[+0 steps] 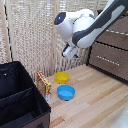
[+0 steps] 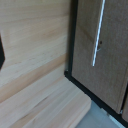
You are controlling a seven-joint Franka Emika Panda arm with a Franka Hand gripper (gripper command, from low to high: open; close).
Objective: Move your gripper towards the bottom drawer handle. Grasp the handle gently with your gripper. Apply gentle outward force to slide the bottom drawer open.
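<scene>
The bottom drawer (image 1: pixel 111 61) is the lower dark brown front of the dresser at the exterior view's right, and it looks shut. Its thin silver handle (image 1: pixel 107 61) lies across the front. My gripper (image 1: pixel 70 52) hangs in the air off to the exterior view's left of the dresser, well clear of the handle. It is small and blurred, but its jaws stand open. In the wrist view the drawer front (image 2: pixel 107 75) and the handle bar (image 2: pixel 98 32) show beside the wooden table top, with nothing touching them.
A second drawer with its own handle (image 1: pixel 118 33) sits above. On the wooden table top stand a yellow bowl (image 1: pixel 62 77), a blue bowl (image 1: pixel 66 92) and a small box (image 1: pixel 44 83). A black fabric bin (image 1: pixel 20 95) fills the near left. A woven screen (image 1: pixel 30 35) stands behind.
</scene>
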